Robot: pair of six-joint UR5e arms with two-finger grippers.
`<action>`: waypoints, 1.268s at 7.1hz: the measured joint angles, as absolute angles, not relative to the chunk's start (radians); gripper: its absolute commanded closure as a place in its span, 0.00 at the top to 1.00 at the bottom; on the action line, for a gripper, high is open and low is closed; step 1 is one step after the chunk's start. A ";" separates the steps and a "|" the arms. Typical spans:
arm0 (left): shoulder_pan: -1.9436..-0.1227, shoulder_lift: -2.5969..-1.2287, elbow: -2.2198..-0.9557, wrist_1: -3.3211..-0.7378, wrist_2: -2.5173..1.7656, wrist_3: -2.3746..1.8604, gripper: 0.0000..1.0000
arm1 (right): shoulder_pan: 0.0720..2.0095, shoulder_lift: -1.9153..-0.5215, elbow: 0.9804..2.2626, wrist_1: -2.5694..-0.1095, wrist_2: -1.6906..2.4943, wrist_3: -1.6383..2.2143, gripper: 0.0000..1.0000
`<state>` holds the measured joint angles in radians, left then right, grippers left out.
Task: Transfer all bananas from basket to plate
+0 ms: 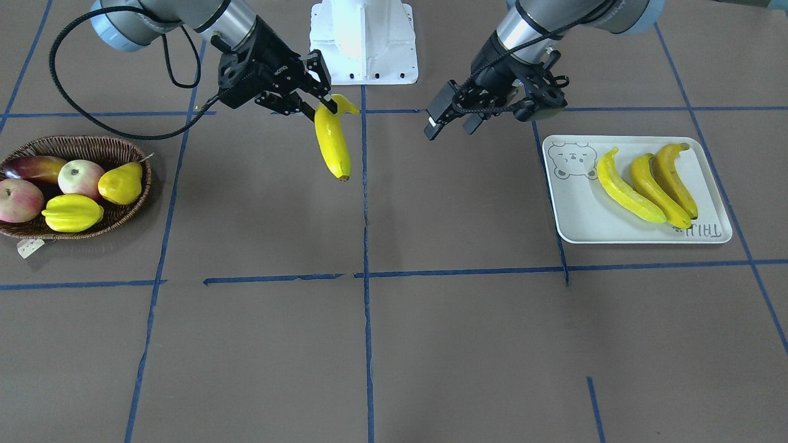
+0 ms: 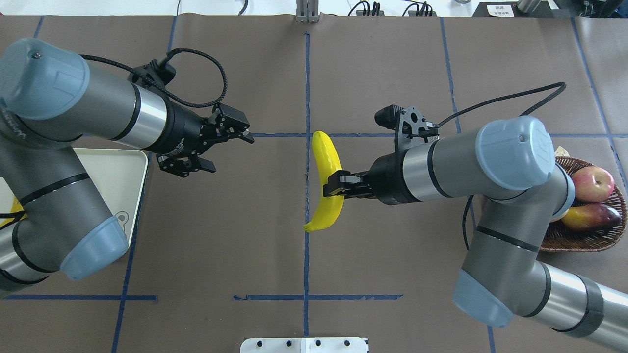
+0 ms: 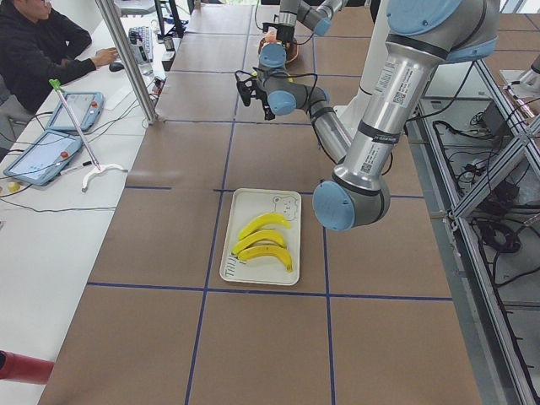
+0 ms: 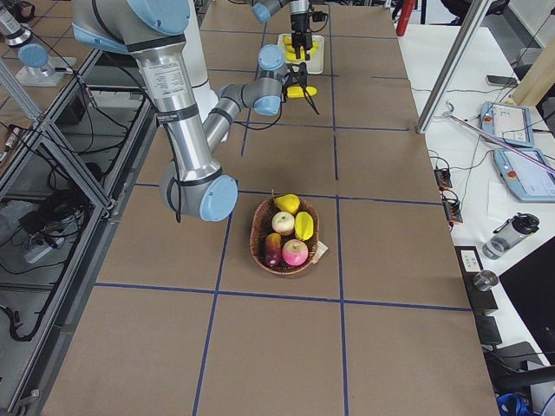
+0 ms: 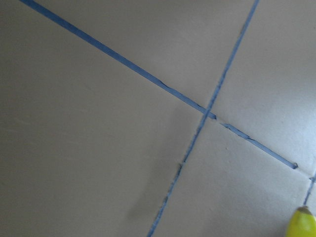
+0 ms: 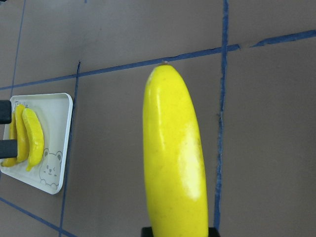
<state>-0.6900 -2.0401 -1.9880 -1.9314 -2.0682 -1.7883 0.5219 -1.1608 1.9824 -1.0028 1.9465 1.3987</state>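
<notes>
Risk as I judged it: my right hand (image 2: 334, 189) was clamped on the banana (image 2: 327, 166) toward its stem end only, w/ the long body hanging free & nothing under it. A jerk or a clumsy hand-over could've twisted it loose & dropped it on the tabletop (image 1: 431, 338), well short of the plate (image 1: 578, 215). My left hand (image 2: 226, 153) was spread wide, holding nothing, pointed at the banana but apart from it. Three other bananas (image 1: 646, 184) lay on the plate; none showed in the basket (image 1: 80, 144).
</notes>
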 measured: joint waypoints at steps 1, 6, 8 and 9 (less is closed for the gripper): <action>-0.669 -2.050 -1.981 -1.991 -2.066 -1.830 0.99 | 0.500 -1.144 1.979 -1.002 1.921 1.406 0.01; -0.613 -2.113 -1.910 -2.069 -2.059 -1.868 0.99 | 0.435 -1.096 1.986 -0.987 1.882 1.419 0.01; -0.598 -2.115 -1.902 -2.073 -2.059 -1.868 0.99 | 0.421 -1.090 2.000 -0.987 1.881 1.420 0.01; -0.593 -2.115 -1.901 -2.076 -2.059 -1.868 0.99 | 0.417 -1.090 2.002 -0.988 1.880 1.420 0.01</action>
